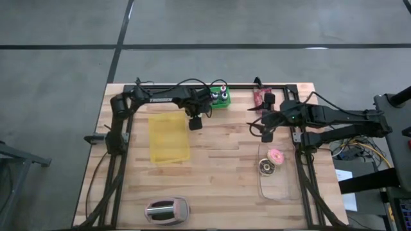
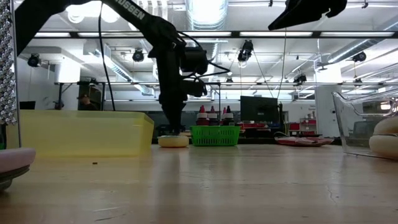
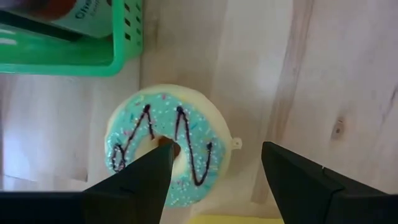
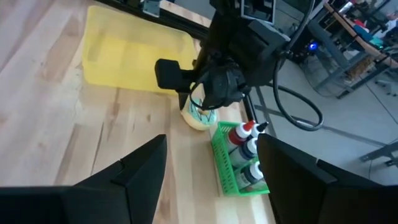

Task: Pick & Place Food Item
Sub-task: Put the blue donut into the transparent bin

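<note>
A donut with blue icing and a dark zigzag point(image 3: 186, 155) lies flat on the wooden table, just left of the green basket point(image 3: 74, 56). It also shows in the low view as a pale donut point(image 2: 173, 141) and in the right wrist view point(image 4: 200, 116). My left gripper point(image 3: 216, 148) points down over it, open. One finger stands over the donut's hole and the other beside its outer rim, above bare wood. My right gripper point(image 1: 266, 133) hangs open and holds nothing, high above the table near the clear container. My left gripper comes at the donut from above, pointing down. One fingertip point(image 3: 163, 148) stands over the donut's hole point(image 3: 176, 149). I cannot tell whether it touches the donut. The donut lies flat on the table.
A yellow tray point(image 1: 168, 138) lies just left of the donut. The green basket point(image 1: 220, 99) holds bottles. On the right, a clear container point(image 1: 282, 186) holds a pink donut point(image 1: 275, 155) and a brown one point(image 1: 265, 167). A toaster point(image 1: 167, 210) stands at the near edge.
</note>
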Motion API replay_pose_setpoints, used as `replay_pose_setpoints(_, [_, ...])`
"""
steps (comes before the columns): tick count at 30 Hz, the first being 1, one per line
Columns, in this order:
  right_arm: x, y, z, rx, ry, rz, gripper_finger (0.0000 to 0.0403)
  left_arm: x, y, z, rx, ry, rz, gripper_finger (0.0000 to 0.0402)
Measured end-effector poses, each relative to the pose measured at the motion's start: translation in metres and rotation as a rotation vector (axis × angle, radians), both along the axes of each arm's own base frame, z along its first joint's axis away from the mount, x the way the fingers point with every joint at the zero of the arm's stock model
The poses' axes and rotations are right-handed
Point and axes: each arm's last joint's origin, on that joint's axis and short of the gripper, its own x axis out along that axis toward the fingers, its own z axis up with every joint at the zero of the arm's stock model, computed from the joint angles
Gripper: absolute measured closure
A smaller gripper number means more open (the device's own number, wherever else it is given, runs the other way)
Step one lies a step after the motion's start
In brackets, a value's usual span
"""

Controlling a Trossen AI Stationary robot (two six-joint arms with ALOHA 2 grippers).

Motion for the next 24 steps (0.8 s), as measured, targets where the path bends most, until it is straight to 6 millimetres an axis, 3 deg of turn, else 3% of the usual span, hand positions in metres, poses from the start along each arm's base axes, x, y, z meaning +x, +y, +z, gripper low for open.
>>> replay_pose_setpoints(19, [0.0,0.0,0.0,-0.007,0.003,0.003,0.0163,-0.01,0.001,-0.026,0.007,0.002,-0.008,0.0152])
replay_pose_setpoints(24, [0.0,0.0,0.0,-0.008,0.0,0.004,0.0164,-0.01,0.001,-0.032,0.018,-0.019,-0.017,0.0169])
